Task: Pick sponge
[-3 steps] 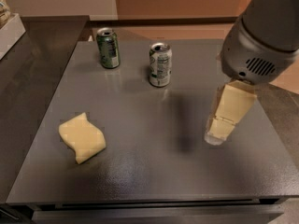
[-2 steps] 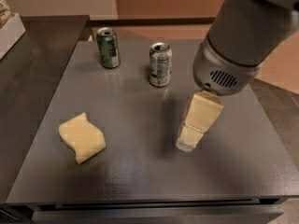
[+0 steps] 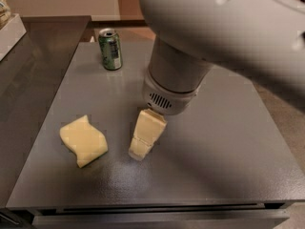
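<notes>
The sponge (image 3: 83,140) is a pale yellow flat foam pad with wavy edges, lying on the dark grey table (image 3: 224,142) at the front left. My gripper (image 3: 141,150) hangs from the big white arm at the table's middle, well above the surface. It sits a short way to the right of the sponge and does not touch it. Its pale yellow segmented fingers (image 3: 145,135) point down and forward.
A green soda can (image 3: 110,49) stands upright at the back left of the table. A white object (image 3: 9,32) sits on the dark counter at the far left. The arm hides the back middle of the table.
The arm and gripper have swung left across the table, from the right side to just beside the sponge. The arm now covers the second can. The sponge has not moved.
</notes>
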`<state>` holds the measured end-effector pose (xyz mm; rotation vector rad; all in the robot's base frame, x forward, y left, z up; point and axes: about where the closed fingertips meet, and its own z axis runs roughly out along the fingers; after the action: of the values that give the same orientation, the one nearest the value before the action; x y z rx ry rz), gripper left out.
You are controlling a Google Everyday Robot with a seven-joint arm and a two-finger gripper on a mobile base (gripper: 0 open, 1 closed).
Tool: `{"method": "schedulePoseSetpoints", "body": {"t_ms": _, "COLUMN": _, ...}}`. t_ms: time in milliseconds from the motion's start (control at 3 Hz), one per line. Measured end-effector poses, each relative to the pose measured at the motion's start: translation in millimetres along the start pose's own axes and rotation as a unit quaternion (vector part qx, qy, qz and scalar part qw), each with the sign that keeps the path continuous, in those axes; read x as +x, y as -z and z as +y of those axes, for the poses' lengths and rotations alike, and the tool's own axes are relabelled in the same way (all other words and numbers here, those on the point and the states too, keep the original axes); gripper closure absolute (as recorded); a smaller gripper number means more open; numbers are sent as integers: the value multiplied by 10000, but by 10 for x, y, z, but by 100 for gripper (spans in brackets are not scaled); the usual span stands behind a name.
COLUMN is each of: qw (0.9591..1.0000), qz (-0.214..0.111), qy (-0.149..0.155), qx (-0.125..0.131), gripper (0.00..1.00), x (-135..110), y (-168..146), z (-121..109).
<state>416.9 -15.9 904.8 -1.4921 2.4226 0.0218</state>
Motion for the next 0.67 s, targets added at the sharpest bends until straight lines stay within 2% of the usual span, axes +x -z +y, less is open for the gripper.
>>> {"method": "schedulePoseSetpoints", "body": {"t_ms": 333, "qw": 9996, "qz": 55, "qy": -277, "qx": -74, "gripper": 0, "x": -262, "y": -263, "z": 105}}
{"method": "schedulePoseSetpoints", "body": {"t_ms": 667, "qw": 9984, "qz": 138, "qy": -415, "qx": -350, "gripper": 0, "x": -518, "y": -539, "z": 258}}
